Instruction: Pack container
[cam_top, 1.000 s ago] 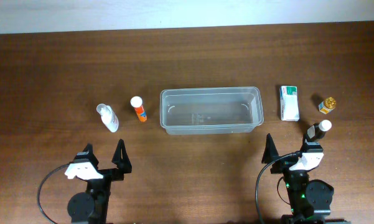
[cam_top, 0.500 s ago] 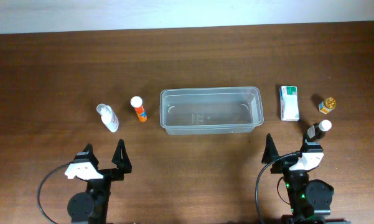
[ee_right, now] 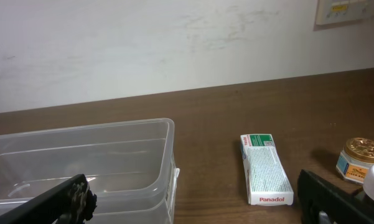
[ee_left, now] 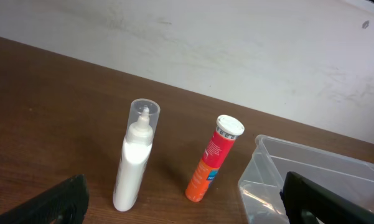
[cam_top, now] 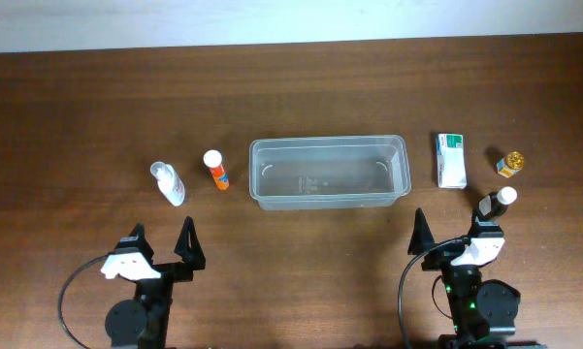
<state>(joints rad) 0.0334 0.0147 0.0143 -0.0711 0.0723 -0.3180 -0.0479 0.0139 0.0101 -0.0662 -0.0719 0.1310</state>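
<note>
The brown wooden table [cam_top: 78,116] carries everything. The container [cam_top: 328,172] lies at its middle, long side running left to right, open upward and empty, well ahead of both arms.

It looks light and thin-walled. I judge it would flex if squeezed across its width and slide on the smooth wood if nudged. The stiffest hold is probably the rolled rim at a short end, with one finger inside the wall and one outside. For packing it likely needs no hold at all, only care not to bump it.

The left gripper [cam_top: 163,231] and right gripper [cam_top: 451,221] rest near the table's front edge. Both have jaws spread wide and nothing between them.

Right of the container lies a white-and-green Panadol box [cam_top: 452,160], flat and stiff, easy to pinch across its narrow sides. On the left stands a white spray bottle [cam_top: 168,182] with a clear cap, and beside it an orange tube [cam_top: 215,170]. Both are round and may tip over.

A dark bottle with a white cap [cam_top: 497,202] sits just beside the right gripper's outer finger; whether they touch I cannot tell. The small gold-lidded jar [cam_top: 509,164] is farthest right.
</note>
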